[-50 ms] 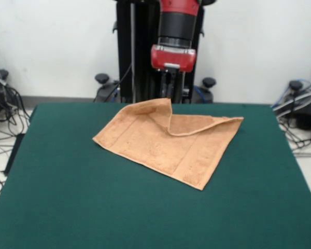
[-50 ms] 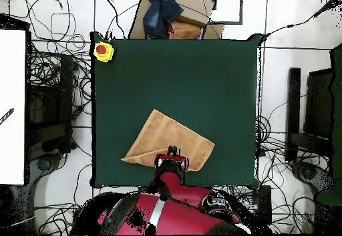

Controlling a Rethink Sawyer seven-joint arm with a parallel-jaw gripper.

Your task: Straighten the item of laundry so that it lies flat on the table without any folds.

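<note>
- The towel (image 1: 168,142) lies on the green desk (image 1: 93,207), around the middle of the frame in the front view and slightly right of center. It sits skewed, its corners pointing left, right and down toward the lower middle of the frame.
- The front view shows the towel's upper edge lifted into a peak just below the end effector (image 1: 170,85), with a curled fold running from that peak down and out to the right corner. The rest of the cloth lies flat, and faint woven bands cross it near the lower edge.
- The red and black arm (image 1: 174,31) comes straight down from the top of the frame; the end effector's dark tips meet the raised peak of cloth. They are pinched on the towel.
- From overhead, the towel (image 2: 163,140) shows as a tilted shape in the lower middle of the desk (image 2: 200,73), close to the bottom edge, and the lifted peak is hidden beneath the end effector (image 2: 172,154).
- Only the overhead view shows a yellow box with a red button (image 2: 103,51) on the desk's upper left corner; both views show cables on the floor around it.
</note>
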